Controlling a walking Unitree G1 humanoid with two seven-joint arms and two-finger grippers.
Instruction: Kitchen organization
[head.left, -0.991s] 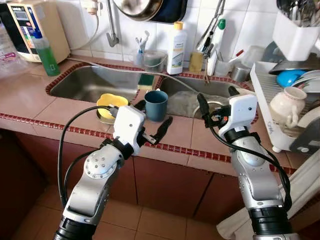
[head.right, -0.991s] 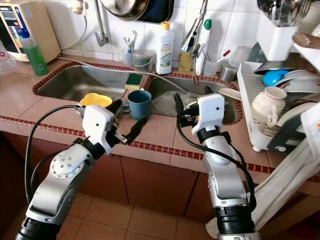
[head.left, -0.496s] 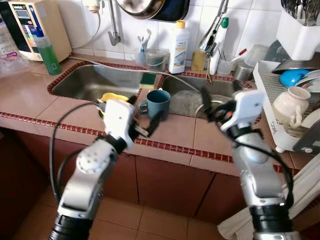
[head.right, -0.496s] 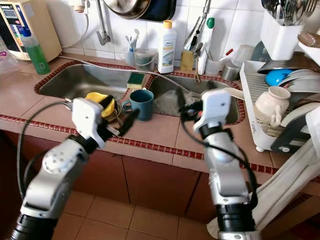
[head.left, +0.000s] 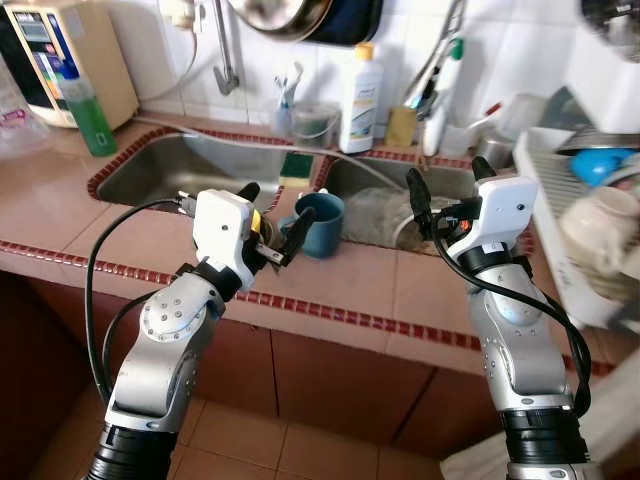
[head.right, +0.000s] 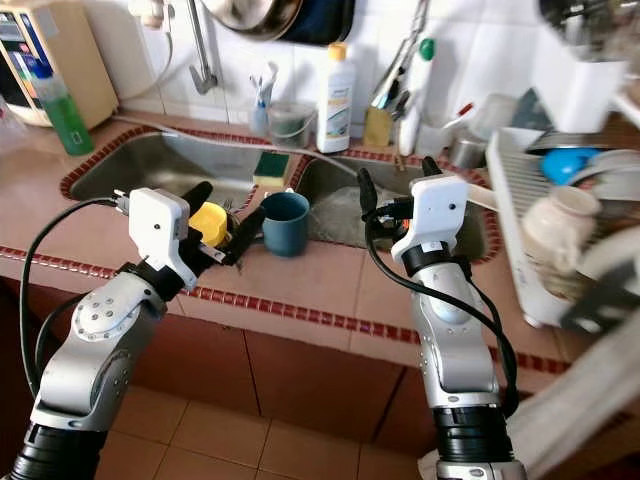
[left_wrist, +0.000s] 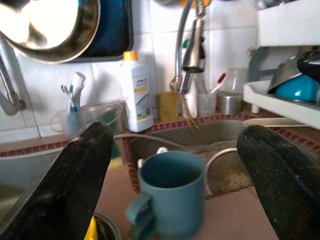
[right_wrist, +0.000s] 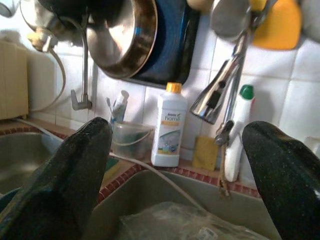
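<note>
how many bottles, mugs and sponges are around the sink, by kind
bottles: 3, green soap bottle, white detergent bottle, white bottle with green cap
mugs: 1, blue mug
sponges: 2, green-and-yellow sponge, yellow sponge
total: 6

The left gripper (left_wrist: 170, 165) is spread wide, its black fingers (left_wrist: 80, 175) flanking a blue mug (left_wrist: 167, 197) standing near, untouched, on the tiled counter (left_wrist: 235, 225).

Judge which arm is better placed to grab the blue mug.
Left, probably. The left gripper is open right beside the blue mug, which sits framed between its fingers. The right gripper hovers over the sink, farther away.
</note>
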